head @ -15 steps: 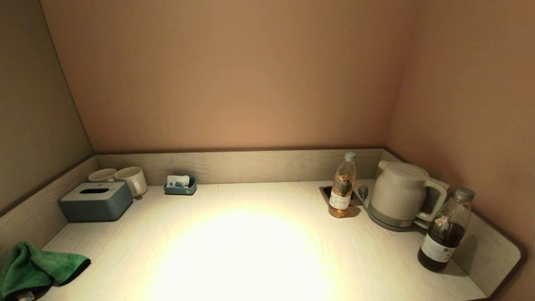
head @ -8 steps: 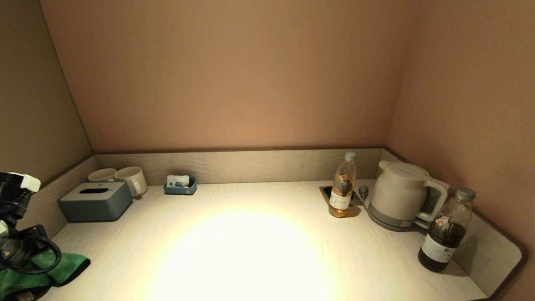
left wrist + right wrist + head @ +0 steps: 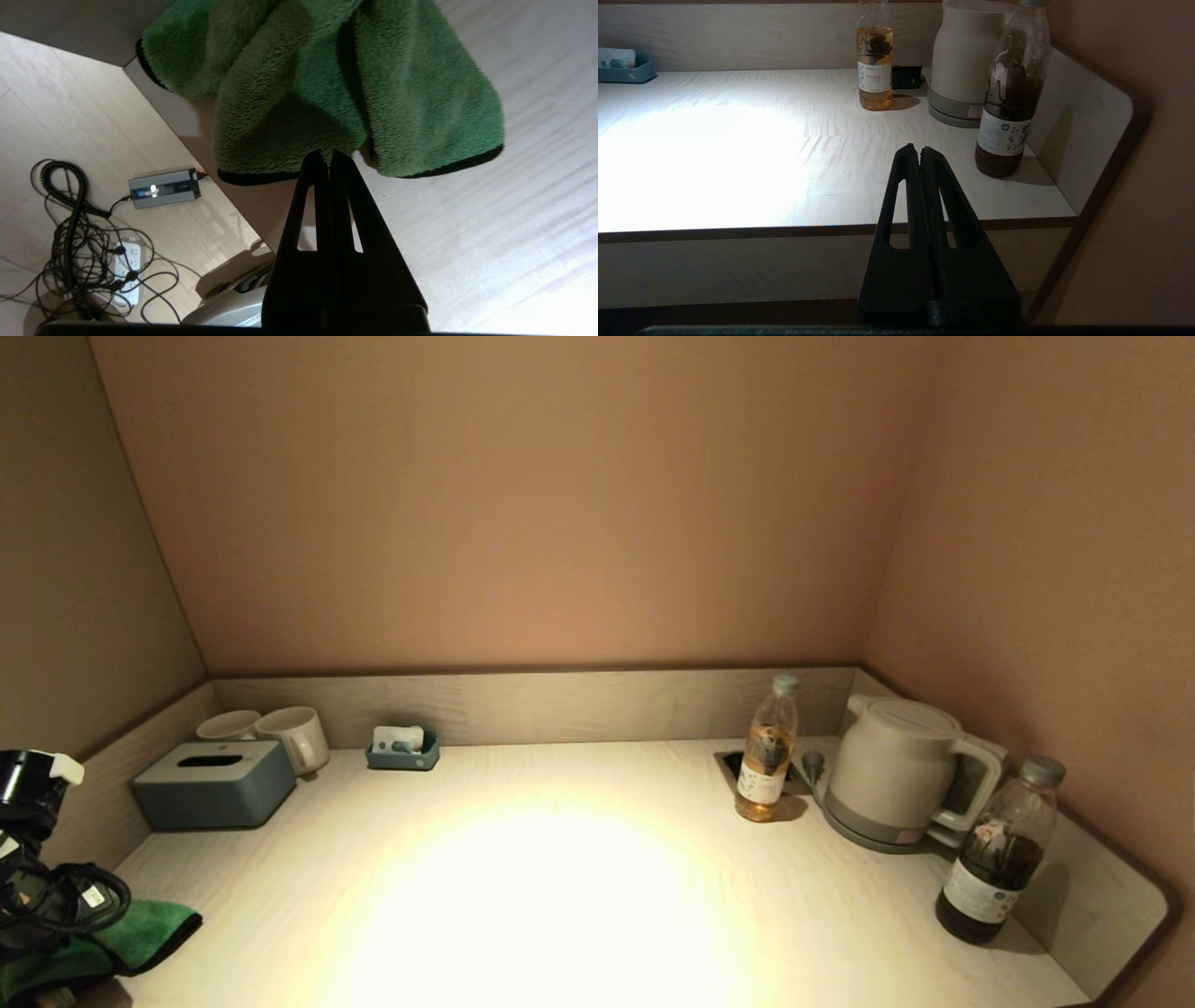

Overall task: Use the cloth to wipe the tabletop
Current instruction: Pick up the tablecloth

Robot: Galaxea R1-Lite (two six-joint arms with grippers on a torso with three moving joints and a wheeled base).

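Hovering left tool [image 3: 327, 156] over cloth [image 3: 327, 84] at counter [image 3: 579, 896] near-left corner, fingers pressed together, gripping nothing.
Cloth is lying just ahead of the tips, bunched, overhanging the counter edge, long axis running along the front edge; right tool [image 3: 920, 151] is sitting pinched together, empty, off the front edge, well apart.

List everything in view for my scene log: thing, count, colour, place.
cloth: 1, green, front left corner of the tabletop, partly over the edge
tissue box: 1, grey-blue, back left
mugs: 2, white, behind the tissue box
small tray: 1, blue, at the back wall
light bottle: 1, amber drink, back right
kettle: 1, cream, back right corner
dark bottle: 1, dark drink, right edge
power brick: 1, grey, on the floor with black cables
left end effector: shut, above the cloth's edge
right end effector: shut, before the table's front edge
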